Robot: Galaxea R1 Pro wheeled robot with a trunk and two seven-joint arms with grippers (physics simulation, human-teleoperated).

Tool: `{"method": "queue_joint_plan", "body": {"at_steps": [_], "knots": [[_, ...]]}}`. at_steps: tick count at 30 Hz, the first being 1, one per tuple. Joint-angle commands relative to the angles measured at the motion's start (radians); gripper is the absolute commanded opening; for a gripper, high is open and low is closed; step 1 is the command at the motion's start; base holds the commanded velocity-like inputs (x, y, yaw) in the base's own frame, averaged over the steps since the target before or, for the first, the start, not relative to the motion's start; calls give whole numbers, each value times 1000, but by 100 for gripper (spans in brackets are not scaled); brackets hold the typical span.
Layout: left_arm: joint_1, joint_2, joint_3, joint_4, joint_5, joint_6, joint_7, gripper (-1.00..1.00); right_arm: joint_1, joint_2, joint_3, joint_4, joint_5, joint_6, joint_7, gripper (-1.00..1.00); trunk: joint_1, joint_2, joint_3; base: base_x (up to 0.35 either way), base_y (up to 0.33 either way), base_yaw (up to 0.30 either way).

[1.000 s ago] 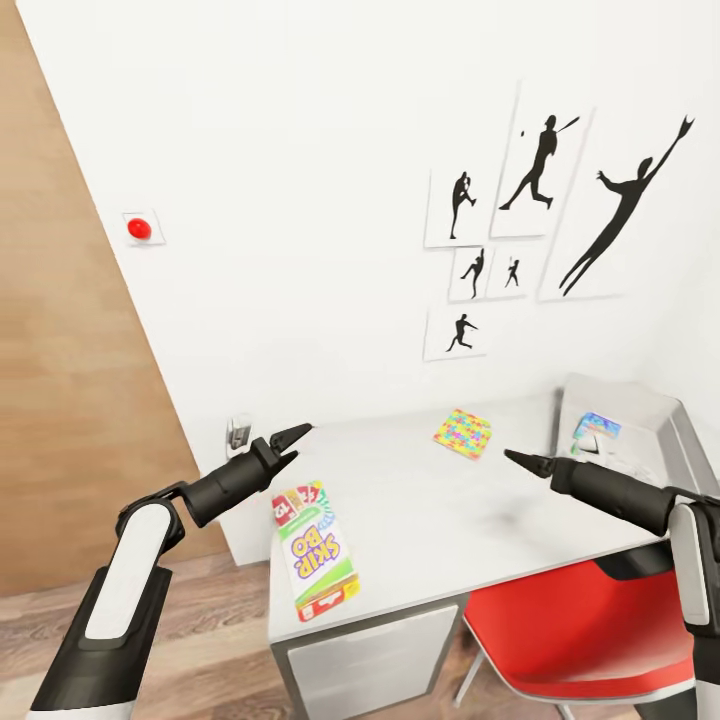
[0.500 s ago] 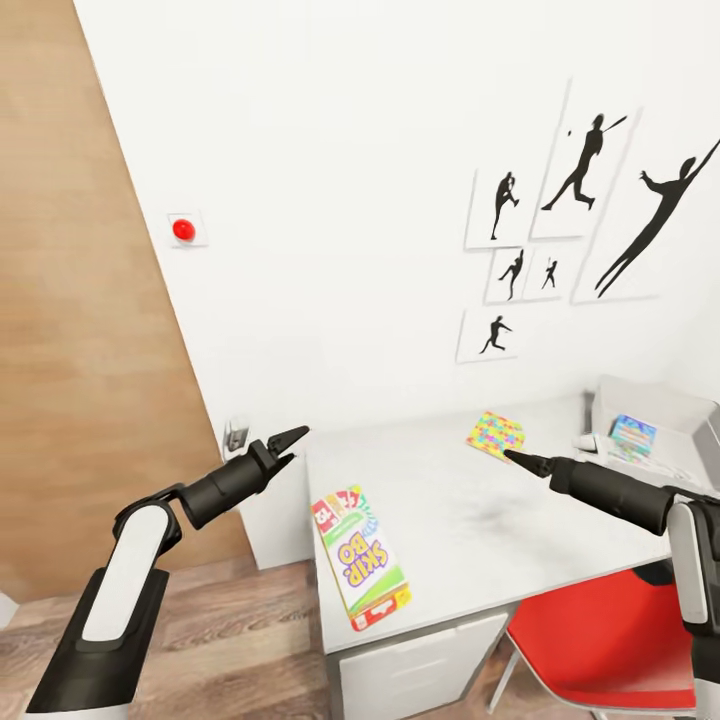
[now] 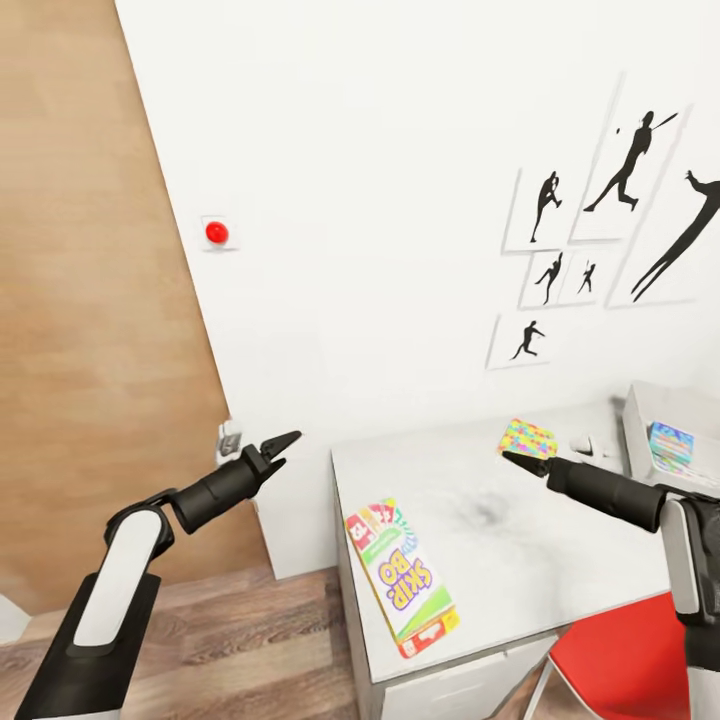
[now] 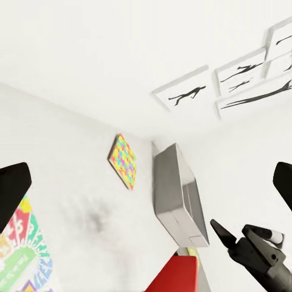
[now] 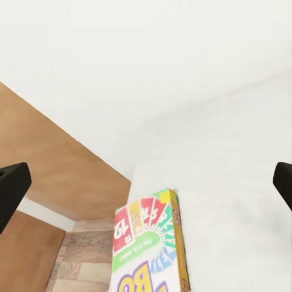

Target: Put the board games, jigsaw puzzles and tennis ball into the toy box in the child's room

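The left gripper (image 3: pixel 282 445) is hanging in the air off the far-left corner of the table (image 3: pixel 560 545), its two fingers spread apart and nothing between them; in the left wrist view its dark fingertips are sitting far apart at the two edges of the picture. The right gripper (image 3: pixel 512 460) is reaching out above the light grey tabletop, and in the head view its tips are looking drawn to a point, while the right wrist view is showing its fingertips wide apart at the edges with nothing held, so I cannot tell its state for certain. The Skip-Bo board game (image 3: pixel 401 577) is lying flat on the table, between the two grippers and nearer the robot than either, close to the table's left edge; the right wrist view is looking down on its red, green and yellow end (image 5: pixel 148 240). A jigsaw puzzle (image 3: pixel 528 438) is lying flat just beyond the right gripper's tip, toward the wall, and it is also showing in the left wrist view (image 4: pixel 123 160). The toy box (image 3: pixel 650 415) is standing to the right of the right gripper, farther back, with a colourful printed box (image 3: pixel 670 443) lying inside it. A red chair (image 3: pixel 630 660) is sitting below the right arm, and baseball-player prints (image 3: pixel 615 230) are hanging on the white wall beyond the right gripper
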Motion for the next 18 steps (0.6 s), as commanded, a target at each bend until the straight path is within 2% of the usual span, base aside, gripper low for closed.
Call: {"method": "queue_joint_plan", "body": {"at_steps": [1,5,18], "knots": [[0,3,6,0,0,5,-2,100,-12,1,1,22,-4,10,-2,100,0,-1,-2,46,94,0],[4,9,18,1,-1,4,0,100,-34,2,2,75,-5,11,-10,100,0,-1,-2,31,65,0],[7,15,29,32,-5,0,14,100,-53,2,8,131,-1,-3,-21,100,0,-1,-2,11,23,0]]}}
